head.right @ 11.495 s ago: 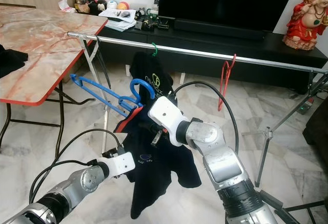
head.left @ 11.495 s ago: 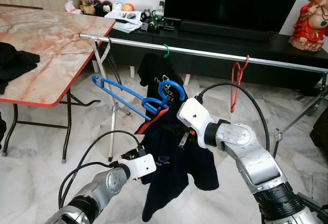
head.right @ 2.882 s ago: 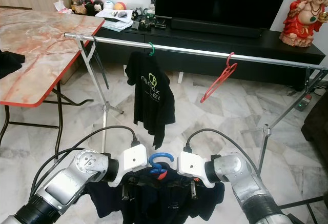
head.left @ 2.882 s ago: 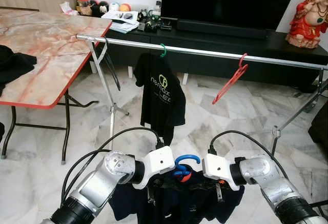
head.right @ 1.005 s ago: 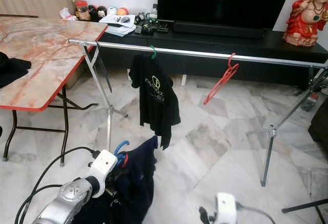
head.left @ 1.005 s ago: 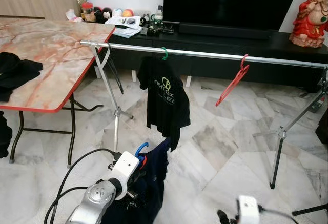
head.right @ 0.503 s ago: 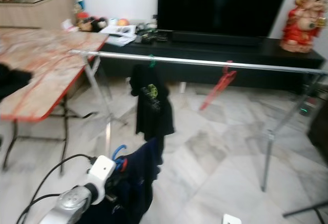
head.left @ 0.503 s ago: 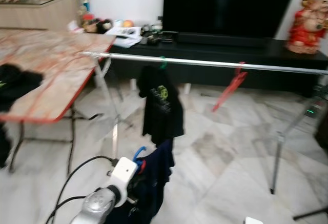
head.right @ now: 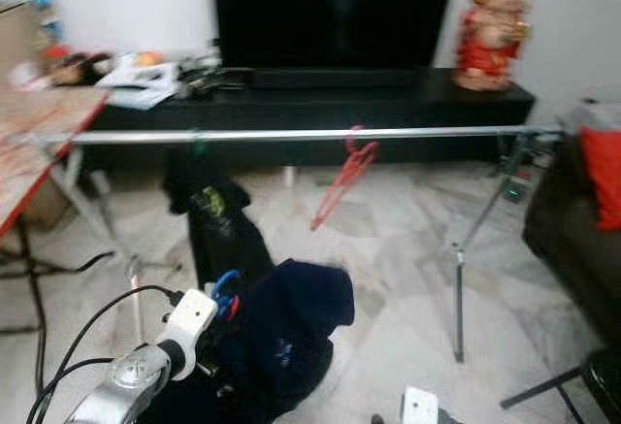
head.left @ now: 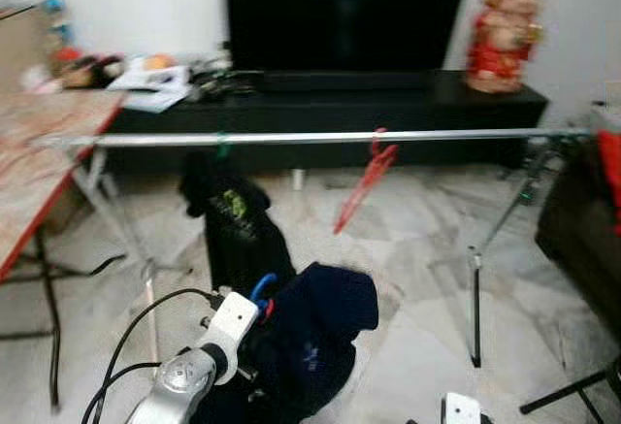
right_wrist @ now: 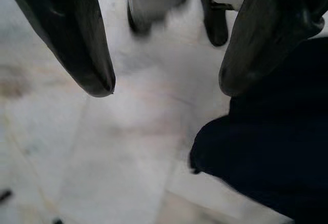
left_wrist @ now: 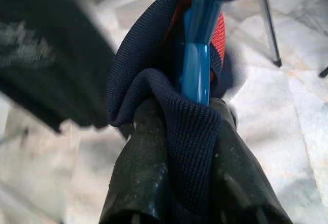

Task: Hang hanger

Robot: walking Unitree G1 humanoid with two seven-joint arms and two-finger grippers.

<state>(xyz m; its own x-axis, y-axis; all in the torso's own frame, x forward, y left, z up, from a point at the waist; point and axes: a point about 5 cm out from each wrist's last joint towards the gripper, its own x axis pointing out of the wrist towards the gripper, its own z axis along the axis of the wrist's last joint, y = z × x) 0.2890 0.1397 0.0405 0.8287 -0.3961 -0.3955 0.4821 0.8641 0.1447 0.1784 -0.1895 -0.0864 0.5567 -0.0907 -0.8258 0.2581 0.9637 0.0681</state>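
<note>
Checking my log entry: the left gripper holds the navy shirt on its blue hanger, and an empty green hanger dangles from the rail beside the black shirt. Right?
Not quite. The empty hanger on the rail is red, as the left eye view shows. The rest stands: the left gripper is shut on the navy shirt with its blue hanger, and a black shirt hangs nearby.

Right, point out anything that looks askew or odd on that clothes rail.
The red hanger on the rail hangs empty and slanted, not plumb. The black shirt beside it hangs bunched. The left claw grips a navy garment on a blue hanger.
</note>
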